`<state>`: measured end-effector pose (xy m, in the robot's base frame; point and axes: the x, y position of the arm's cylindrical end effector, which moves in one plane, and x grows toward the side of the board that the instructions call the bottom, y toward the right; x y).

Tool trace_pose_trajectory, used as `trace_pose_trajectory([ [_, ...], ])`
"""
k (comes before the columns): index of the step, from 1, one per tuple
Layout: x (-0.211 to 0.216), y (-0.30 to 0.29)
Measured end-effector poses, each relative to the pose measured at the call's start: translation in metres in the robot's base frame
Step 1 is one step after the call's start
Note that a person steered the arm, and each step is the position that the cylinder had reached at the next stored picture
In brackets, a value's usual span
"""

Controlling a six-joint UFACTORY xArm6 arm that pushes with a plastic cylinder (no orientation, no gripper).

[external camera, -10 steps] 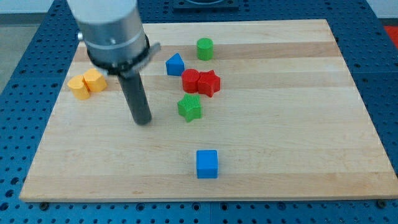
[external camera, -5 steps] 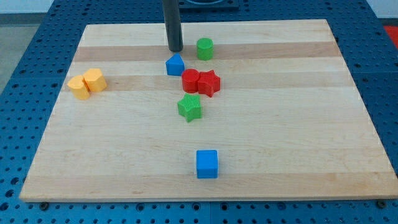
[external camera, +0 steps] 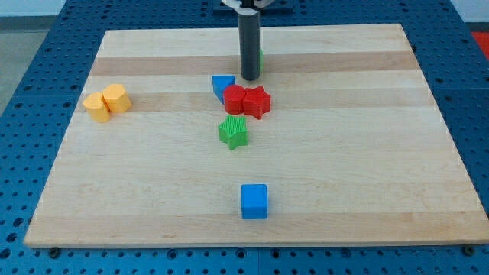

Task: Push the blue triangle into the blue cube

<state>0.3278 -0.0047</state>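
The blue triangle (external camera: 222, 85) lies in the upper middle of the board, touching the left side of a red block (external camera: 234, 99). The blue cube (external camera: 254, 202) sits alone near the board's bottom edge, far below the triangle. My tip (external camera: 249, 78) is just to the right of the blue triangle and just above the red block. The rod stands upright and hides most of a green cylinder (external camera: 260, 59) behind it.
A red star (external camera: 257, 101) touches the red block on its right. A green star (external camera: 234, 132) lies below them, between the triangle and the cube. Two yellow blocks (external camera: 107, 102) sit together at the view's left. The wooden board (external camera: 367, 153) ends in blue pegboard.
My tip moved from above the blue triangle to its right, now in front of the green cylinder. The blue triangle shifted slightly down and right, against the red block.
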Motion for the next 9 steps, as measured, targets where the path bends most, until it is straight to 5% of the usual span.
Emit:
trace_pose_trajectory([
  [3,0.018,-0.061],
  [6,0.087,-0.105],
  [9,0.029,-0.101],
])
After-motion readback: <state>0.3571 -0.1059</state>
